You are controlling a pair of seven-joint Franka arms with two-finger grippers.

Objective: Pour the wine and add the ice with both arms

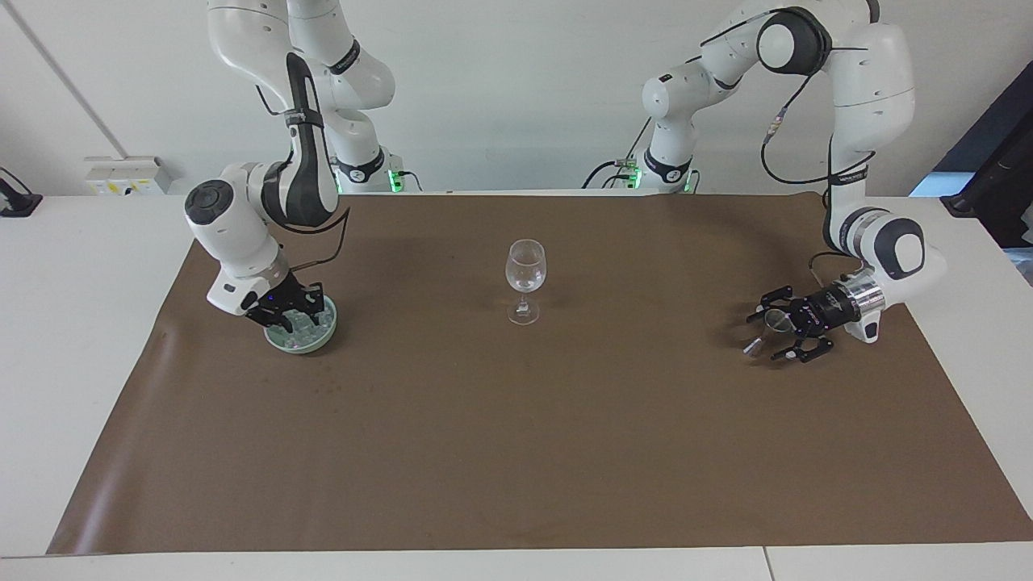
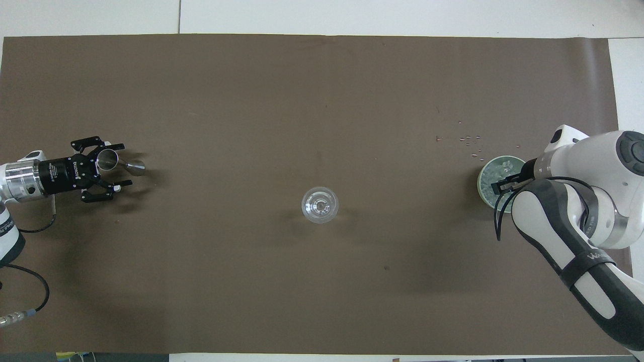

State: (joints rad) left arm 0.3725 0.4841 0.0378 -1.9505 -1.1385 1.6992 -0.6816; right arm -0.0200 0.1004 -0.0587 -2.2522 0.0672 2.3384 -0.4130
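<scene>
A clear stemmed glass (image 1: 525,270) (image 2: 320,204) stands mid-mat; wine is out of view. The ice (image 1: 313,326) (image 2: 504,166) lies heaped in a pale green bowl (image 1: 316,342) (image 2: 482,177) toward the right arm's end. My right gripper (image 1: 289,316) (image 2: 500,187) is down in that bowl among the cubes. Toward the left arm's end, a small metal jigger (image 1: 776,323) (image 2: 111,161) stands upright on the mat. My left gripper (image 1: 787,324) (image 2: 111,169) is open, its fingers spread either side of the jigger's mouth.
A brown mat (image 1: 516,452) (image 2: 322,100) covers the table, with white tabletop around it. Several tiny specks (image 2: 470,141) lie on the mat just farther from the robots than the bowl.
</scene>
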